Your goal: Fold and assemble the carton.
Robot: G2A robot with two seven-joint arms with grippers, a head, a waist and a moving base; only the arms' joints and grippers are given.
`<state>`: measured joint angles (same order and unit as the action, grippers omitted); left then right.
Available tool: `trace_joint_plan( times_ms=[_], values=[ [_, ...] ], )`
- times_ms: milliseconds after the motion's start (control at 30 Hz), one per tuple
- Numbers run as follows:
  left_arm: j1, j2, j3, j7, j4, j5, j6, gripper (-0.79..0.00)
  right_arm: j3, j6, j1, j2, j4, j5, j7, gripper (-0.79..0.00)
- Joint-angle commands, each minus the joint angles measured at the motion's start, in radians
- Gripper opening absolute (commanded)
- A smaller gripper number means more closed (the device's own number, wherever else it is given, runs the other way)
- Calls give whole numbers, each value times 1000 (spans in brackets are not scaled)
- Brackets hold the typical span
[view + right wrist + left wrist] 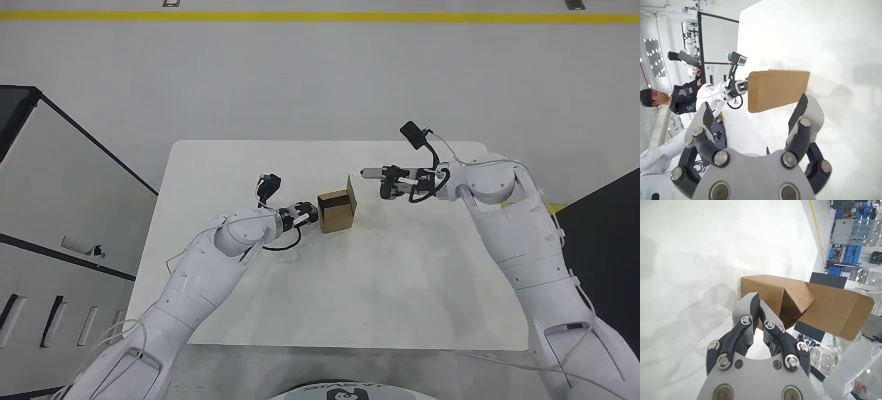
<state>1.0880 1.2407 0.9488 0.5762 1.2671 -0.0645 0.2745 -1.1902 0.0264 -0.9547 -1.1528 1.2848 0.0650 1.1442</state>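
Note:
A small brown carton (337, 211) stands on the white table (400, 290) near its middle, with one flap raised on the side facing the right arm. In the left wrist view the carton (829, 309) is partly open, an inner flap folded inward. My left gripper (758, 308) is shut on the carton's near wall; it is seen in the top view as the left gripper (308, 213) at the carton's left side. My right gripper (753, 113) is open, just short of the carton (778, 89) and not touching it. From above, the right gripper (375, 180) hovers right of the raised flap.
A black-framed cabinet (60, 190) stands off the table's left edge, and a dark panel (610, 230) lies off its right edge. Bare table surface stretches in front of and behind the carton.

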Motion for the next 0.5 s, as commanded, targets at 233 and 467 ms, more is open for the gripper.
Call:
trace_joint_plan(
  times_ms=[233, 467],
  values=[
    [0, 0, 0, 0, 0, 0, 0, -785, 7, 1, -12, 10, 7, 32, 6, -299],
    [0, 0, 0, 0, 0, 0, 0, -785, 79, -7, 40, -3, -25, 63, -2, -348]
  ],
)
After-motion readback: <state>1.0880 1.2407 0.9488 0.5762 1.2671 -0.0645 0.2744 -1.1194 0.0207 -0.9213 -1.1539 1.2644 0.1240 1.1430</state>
